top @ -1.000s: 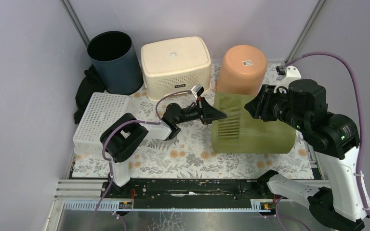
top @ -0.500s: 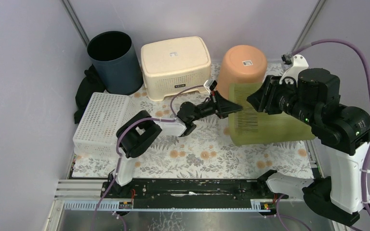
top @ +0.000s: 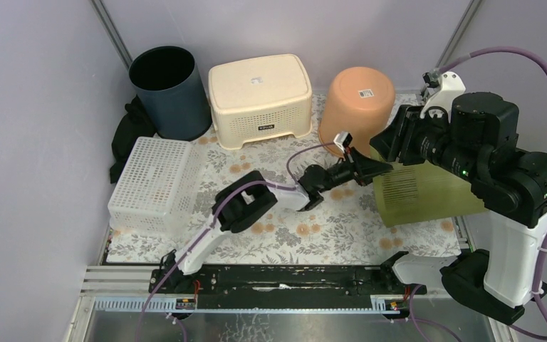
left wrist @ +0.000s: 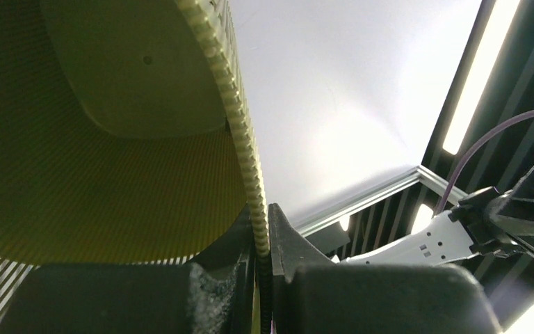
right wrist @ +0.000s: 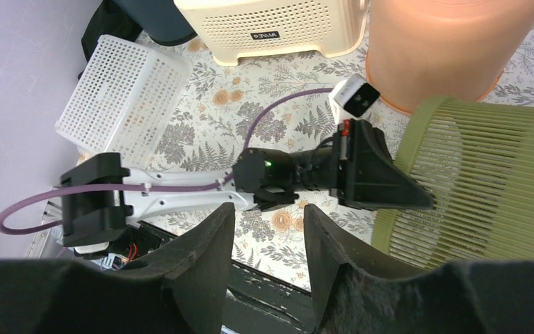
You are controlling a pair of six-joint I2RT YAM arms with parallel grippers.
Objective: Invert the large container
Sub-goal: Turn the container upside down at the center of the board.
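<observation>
Floral-print counter (top: 285,221) enclosed by lilac walls (top: 35,107). The large container (top: 427,196) lies tipped on its side at the right end of the counter, just in front of an upturned orange bucket (top: 358,100). Its long axis runs left to right, with the mouth facing left toward the left gripper (top: 370,167), which is clenched on the rim. The right gripper (right wrist: 270,212) hovers above the container's upper side, released and holding nothing. The container is green, with thin slatted walls and a plain base. Rotation about the pinched rim should bring the mouth downward.
</observation>
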